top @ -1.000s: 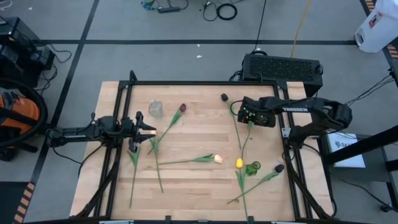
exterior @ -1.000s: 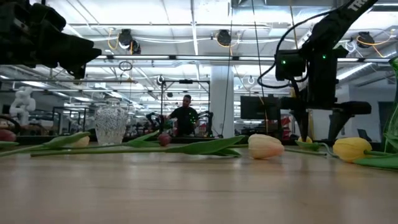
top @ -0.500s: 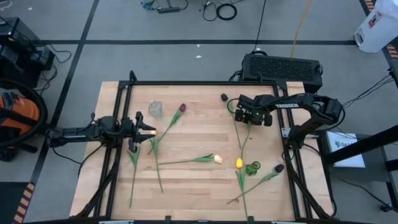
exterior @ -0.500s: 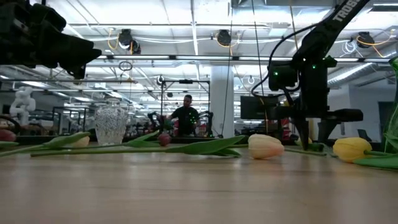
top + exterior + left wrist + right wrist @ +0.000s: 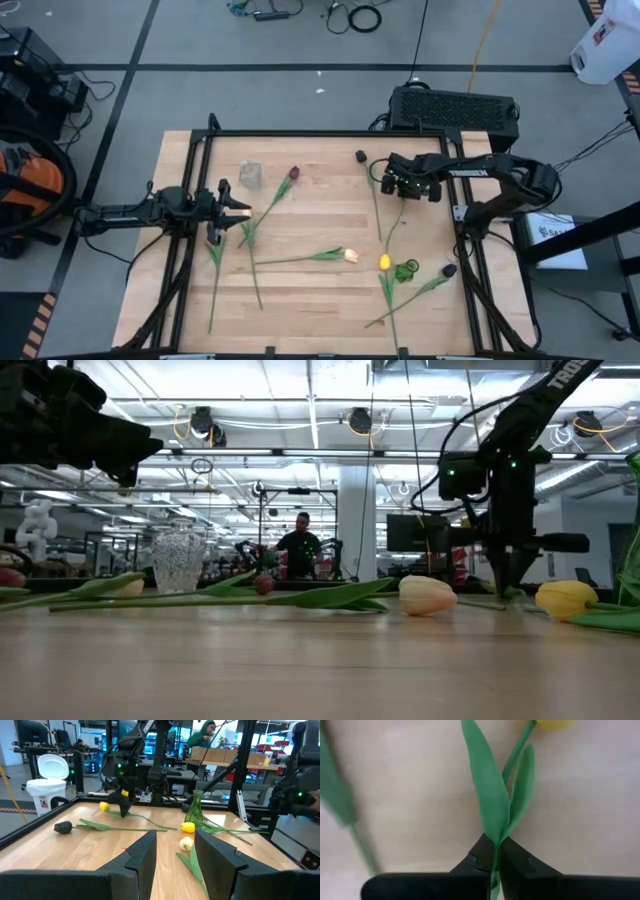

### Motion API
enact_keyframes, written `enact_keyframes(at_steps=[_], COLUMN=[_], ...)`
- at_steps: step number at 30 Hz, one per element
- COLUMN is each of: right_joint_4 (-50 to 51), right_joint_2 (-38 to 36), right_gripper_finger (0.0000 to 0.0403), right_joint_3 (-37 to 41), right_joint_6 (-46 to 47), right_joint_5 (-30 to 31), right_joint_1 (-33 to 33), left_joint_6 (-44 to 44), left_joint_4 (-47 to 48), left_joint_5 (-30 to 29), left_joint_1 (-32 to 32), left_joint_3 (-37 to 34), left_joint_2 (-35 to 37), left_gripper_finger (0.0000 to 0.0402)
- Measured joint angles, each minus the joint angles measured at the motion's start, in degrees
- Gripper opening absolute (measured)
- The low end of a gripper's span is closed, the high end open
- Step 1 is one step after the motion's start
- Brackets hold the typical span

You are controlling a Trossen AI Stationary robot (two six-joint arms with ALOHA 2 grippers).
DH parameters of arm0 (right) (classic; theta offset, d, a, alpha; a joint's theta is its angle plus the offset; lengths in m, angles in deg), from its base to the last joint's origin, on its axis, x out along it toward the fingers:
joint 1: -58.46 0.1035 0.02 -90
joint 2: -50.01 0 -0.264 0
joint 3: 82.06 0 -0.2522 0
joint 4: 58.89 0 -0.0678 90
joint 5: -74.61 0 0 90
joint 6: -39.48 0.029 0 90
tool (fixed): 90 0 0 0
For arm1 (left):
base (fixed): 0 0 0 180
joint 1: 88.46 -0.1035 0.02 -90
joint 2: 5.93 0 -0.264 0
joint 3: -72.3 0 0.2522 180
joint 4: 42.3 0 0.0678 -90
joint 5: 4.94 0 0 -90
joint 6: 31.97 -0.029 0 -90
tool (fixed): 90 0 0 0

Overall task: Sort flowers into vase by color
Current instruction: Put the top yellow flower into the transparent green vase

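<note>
My right gripper (image 5: 393,188) points down at the table's far right and is shut on a yellow tulip (image 5: 496,795), whose head (image 5: 552,724) lies just beyond the fingers. Its stem (image 5: 399,218) trails toward the near edge. My left gripper (image 5: 240,210) waits level at the table's left, open and touching nothing. Lying flat on the wood are a dark red tulip (image 5: 293,173), a cream one (image 5: 351,255), another yellow one (image 5: 384,262) and two near-black ones (image 5: 360,156) (image 5: 449,270). A clear vase (image 5: 250,175) stands far left, a green vase (image 5: 406,270) near right. My right gripper pinches the yellow tulip's stem where its two leaves join (image 5: 495,846), between the two fingers (image 5: 479,854). The fingers come from above, pointing down, one on each side of the stem. The flower lies flat on the table, head and leaves spread beyond the fingers.
Two more green stems (image 5: 214,275) (image 5: 254,280) lie at the near left below my left gripper. A black frame (image 5: 300,133) runs round the table. Bare wood (image 5: 320,215) shows in the middle. A person (image 5: 298,545) stands far off in the room behind.
My right gripper has shut its fingers on the yellow tulip's stem; a second ago they stood apart above it. The flowers lie where they lay.
</note>
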Motion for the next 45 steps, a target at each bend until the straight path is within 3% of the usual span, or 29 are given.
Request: enact_keyframes(at_steps=[6, 11, 15, 18, 21, 25, 28, 37, 45], right_joint_4=[-0.63, -0.21, -0.47, -0.52, 0.26, 1.13, 0.92, 2.82, 1.94], right_joint_2=[-10.69, -19.37, -23.34, -24.00, -24.02, -24.03, -24.09, -26.48, -25.72], right_gripper_finger=[0.0003, 0.0001, 0.0001, 0.0001, 0.0000, 0.0000, 0.0000, 0.0000, 0.0000], right_joint_3=[-0.78, -5.01, -10.99, -16.02, -20.37, -25.24, -27.50, -27.96, -27.96], right_joint_6=[0.73, -0.67, -7.62, -17.41, -28.24, -35.30, -41.31, -39.50, -39.79], right_joint_5=[7.00, 17.30, 27.23, 31.59, 31.45, 30.88, 33.74, 49.36, 59.42], right_joint_1=[3.23, 8.80, 14.34, 18.51, 22.11, 25.67, 29.37, 46.19, 62.05], left_joint_6=[-0.01, -0.01, 0.00, -0.01, 0.00, 0.01, 0.00, -0.01, 0.01], left_joint_4=[-0.02, -0.01, 0.00, 0.00, -0.02, 0.00, -0.01, -0.02, 0.00], left_joint_5=[0.00, 0.00, 0.00, 0.00, 0.00, 0.00, 0.00, 0.00, -0.01], left_joint_1=[-0.02, -0.02, -0.01, -0.02, -0.01, -0.01, 0.00, -0.02, 0.00], left_joint_3=[0.00, -0.01, -0.01, 0.00, 0.00, -0.01, -0.01, 0.00, -0.02], left_joint_2=[0.00, 0.00, 0.00, 0.00, 0.00, 0.00, 0.00, 0.02, 0.01], left_gripper_finger=[0.0141, 0.0141, 0.0141, 0.0141, 0.0141, 0.0141, 0.0141, 0.0141, 0.0141])
